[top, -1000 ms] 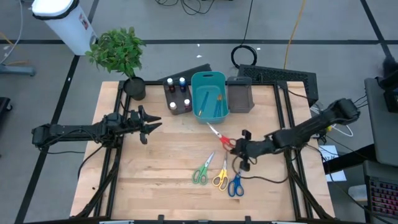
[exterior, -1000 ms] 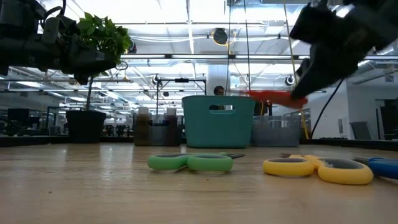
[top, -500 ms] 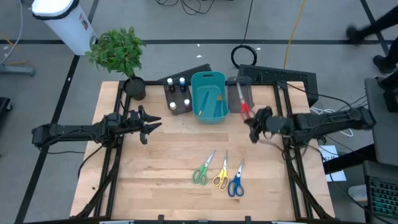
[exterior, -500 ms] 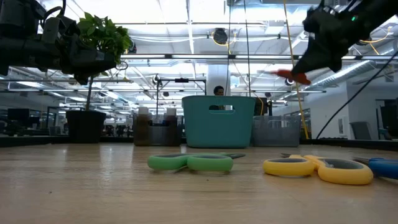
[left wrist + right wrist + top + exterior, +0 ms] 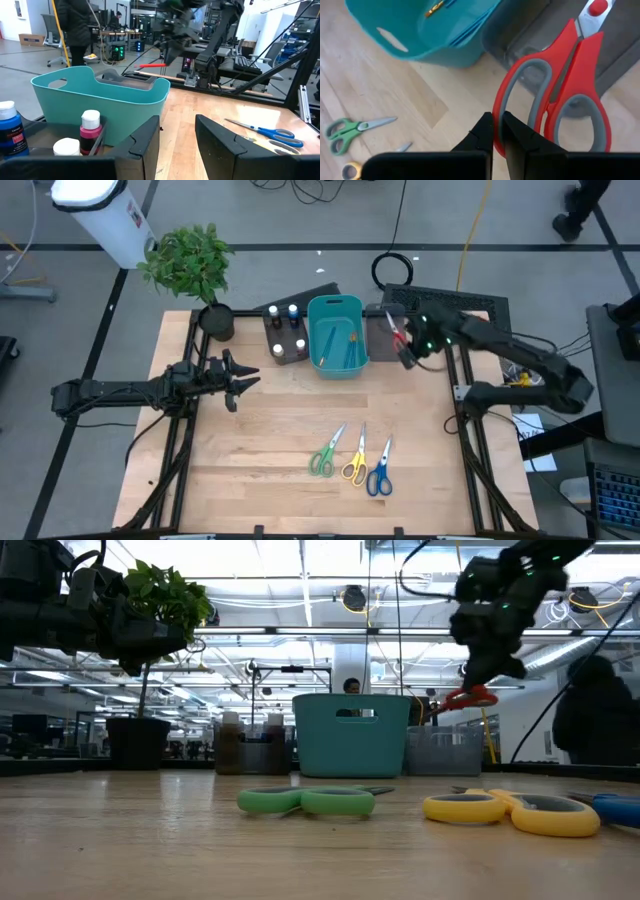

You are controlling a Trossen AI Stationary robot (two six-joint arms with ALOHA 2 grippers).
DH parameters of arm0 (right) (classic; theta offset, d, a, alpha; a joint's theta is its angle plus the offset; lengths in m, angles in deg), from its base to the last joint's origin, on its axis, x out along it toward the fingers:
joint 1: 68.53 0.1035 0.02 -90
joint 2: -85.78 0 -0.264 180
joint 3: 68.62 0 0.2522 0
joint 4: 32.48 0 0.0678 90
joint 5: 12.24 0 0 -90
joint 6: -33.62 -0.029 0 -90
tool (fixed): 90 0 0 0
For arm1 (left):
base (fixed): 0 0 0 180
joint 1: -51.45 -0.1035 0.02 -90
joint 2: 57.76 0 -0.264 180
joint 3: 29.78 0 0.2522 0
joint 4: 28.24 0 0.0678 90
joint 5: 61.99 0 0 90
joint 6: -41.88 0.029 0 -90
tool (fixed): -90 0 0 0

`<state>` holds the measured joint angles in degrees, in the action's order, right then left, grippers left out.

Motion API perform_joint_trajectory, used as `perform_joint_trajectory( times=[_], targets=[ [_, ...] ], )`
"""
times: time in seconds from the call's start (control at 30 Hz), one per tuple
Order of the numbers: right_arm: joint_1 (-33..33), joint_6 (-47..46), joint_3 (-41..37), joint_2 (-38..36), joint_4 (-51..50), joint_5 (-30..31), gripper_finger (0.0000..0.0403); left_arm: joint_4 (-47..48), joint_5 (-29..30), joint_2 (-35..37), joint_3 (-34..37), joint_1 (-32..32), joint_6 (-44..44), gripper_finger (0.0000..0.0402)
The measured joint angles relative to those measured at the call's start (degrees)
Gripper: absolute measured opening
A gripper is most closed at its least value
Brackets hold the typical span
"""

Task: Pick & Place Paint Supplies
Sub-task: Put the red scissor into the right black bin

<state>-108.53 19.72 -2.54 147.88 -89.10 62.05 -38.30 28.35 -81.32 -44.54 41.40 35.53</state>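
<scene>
Wooden table [image 5: 260, 440] below, my right gripper [image 5: 408, 356] pinches the red scissors [image 5: 394, 332] by one handle loop over the grey bin [image 5: 385, 340] — they could swing and miss it; left gripper [image 5: 243, 381], part-open, waits empty.

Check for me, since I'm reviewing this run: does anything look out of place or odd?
Nothing stands out. The right claw holds the red scissors above the dark grey bin; three scissors lie flat on the table.

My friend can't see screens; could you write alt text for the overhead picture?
The right pincer holds red scissors above a grey bin beside a teal bin. Green, yellow and blue scissors lie on the wooden table; the left pincer waits apart.
</scene>
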Motion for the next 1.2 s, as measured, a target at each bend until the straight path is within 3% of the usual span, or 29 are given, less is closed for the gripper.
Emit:
perform_joint_trajectory(
  times=[0.33, 0.53, 0.77, 1.2],
  targets=[
    [-2.3, 10.5, 12.9, 18.6, -6.5, -2.5, 0.0008, 0.0, 0.0, 0.0, 0.0, 0.0, 0.0, 0.0131],
    [-2.3, 14.3, 14.2, 24.7, -6.1, 1.2, 0.0008, 0.0, 0.0, 0.0, 0.0, 0.0, 0.0, 0.0131],
    [-2.3, 15.3, 14.2, 25.8, -4.3, 6.4, 0.0018, 0.0, 0.0, 0.0, 0.0, 0.0, 0.0, 0.0131],
    [-2.3, 15.1, 14.2, 25.6, 0.2, 7.2, 0.0107, 0.0, 0.0, 0.0, 0.0, 0.0, 0.0, 0.0131]
  ],
)
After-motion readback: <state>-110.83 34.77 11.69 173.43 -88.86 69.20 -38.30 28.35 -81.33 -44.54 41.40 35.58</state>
